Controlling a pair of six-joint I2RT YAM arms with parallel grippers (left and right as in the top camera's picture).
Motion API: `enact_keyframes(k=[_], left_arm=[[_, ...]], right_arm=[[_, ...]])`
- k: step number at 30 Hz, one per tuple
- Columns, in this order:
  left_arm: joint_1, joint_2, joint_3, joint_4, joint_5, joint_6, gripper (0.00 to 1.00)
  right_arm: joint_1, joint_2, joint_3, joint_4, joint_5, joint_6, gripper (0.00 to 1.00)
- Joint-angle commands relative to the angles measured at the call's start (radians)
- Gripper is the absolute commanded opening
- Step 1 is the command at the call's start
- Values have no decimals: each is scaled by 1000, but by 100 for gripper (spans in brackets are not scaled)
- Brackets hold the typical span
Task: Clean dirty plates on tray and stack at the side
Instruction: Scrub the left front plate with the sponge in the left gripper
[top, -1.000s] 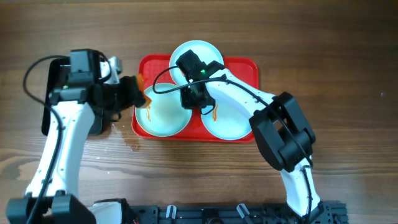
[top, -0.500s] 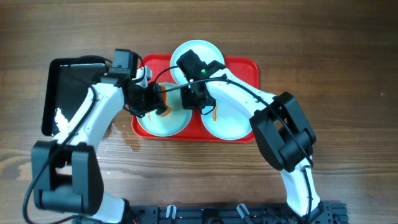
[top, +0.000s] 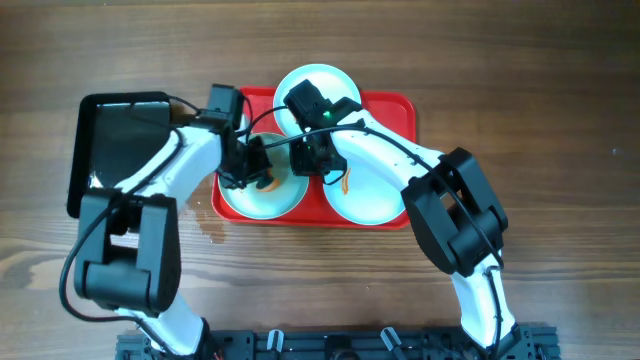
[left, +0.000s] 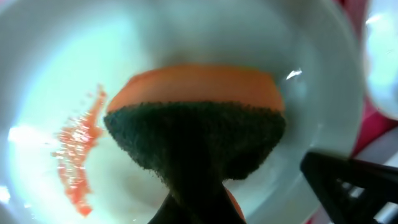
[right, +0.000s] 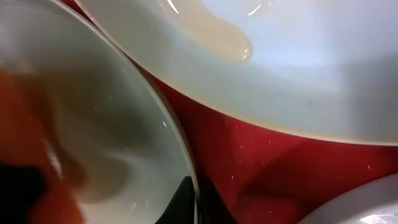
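Three dirty plates lie on the red tray: a back plate, a left plate and a right plate. My left gripper is shut on an orange sponge with a dark scouring face, pressed into the left plate beside an orange smear. My right gripper is shut on that plate's right rim, one finger inside and one outside. The right plate carries an orange smear. The back plate overlaps above.
A glossy black tray sits left of the red tray on the wooden table. Wet spots mark the wood by the red tray's front left corner. The right arm's dark finger shows at the left wrist view's lower right.
My left arm has swung right from beside the black tray, carrying the sponge onto the left plate. The right gripper has stayed pinched on that plate's rim.
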Motion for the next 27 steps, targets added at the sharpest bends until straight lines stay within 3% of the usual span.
enact_keyframes(k=[1, 6, 11, 16, 23, 27], left_arm=[[-37, 29, -5, -4, -130, -23, 4], [-40, 35, -5, -41, -269, -22, 4], [-40, 35, -5, -95, -501, -15, 4], [-40, 31, 2, -88, -589, -15, 4], [-46, -42, 88, -126, -564, -44, 4], [-48, -92, 99, -97, -391, -45, 4]], right_arm=[[-5, 24, -6, -11, 34, 7, 4], [-5, 24, -6, -13, 34, 7, 4], [-5, 24, -6, -13, 34, 8, 4], [-5, 24, -6, -13, 34, 8, 4], [-5, 24, -6, -13, 34, 7, 4], [-5, 24, -6, -13, 34, 7, 4]])
